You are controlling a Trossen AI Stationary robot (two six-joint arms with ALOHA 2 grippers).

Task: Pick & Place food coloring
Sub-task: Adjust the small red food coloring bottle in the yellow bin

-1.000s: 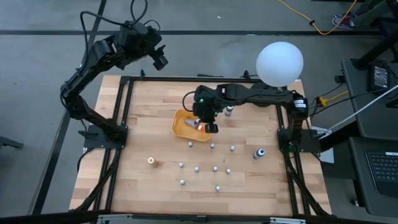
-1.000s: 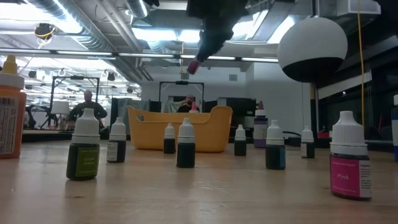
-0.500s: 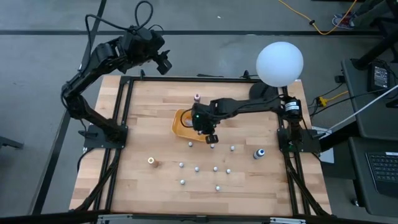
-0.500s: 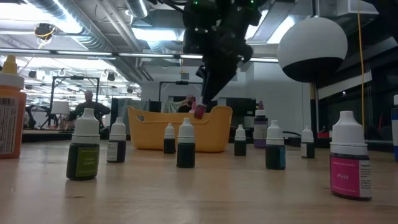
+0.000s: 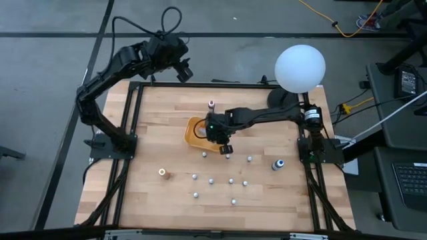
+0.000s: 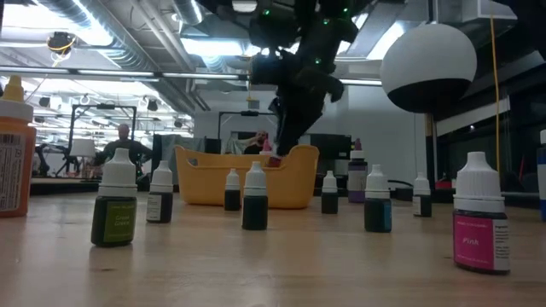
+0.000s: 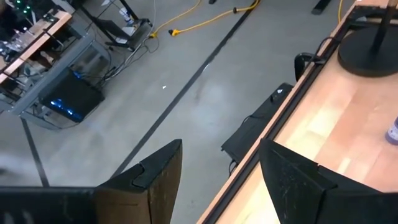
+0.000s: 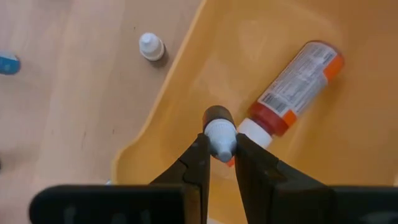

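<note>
Stretching under both arms is a pale wooden table [image 5: 160, 133] on a grey concrete floor [image 5: 40, 80], with a bright workshop and seated people beyond. The right gripper [image 8: 221, 163] pinches a small white-capped food coloring bottle [image 8: 219, 132] over the orange tray [image 8: 186, 81]. The left gripper [image 7: 221, 171] hangs open past the table's far edge.

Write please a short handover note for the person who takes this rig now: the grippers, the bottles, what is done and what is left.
Right gripper: shut on a small white-capped bottle, held over the orange tray.
Left gripper: open, empty, off the table's far left corner.
Done: one larger white-capped bottle lies in the tray.
Left: release the held bottle, then collect the small bottles standing on the table.
</note>
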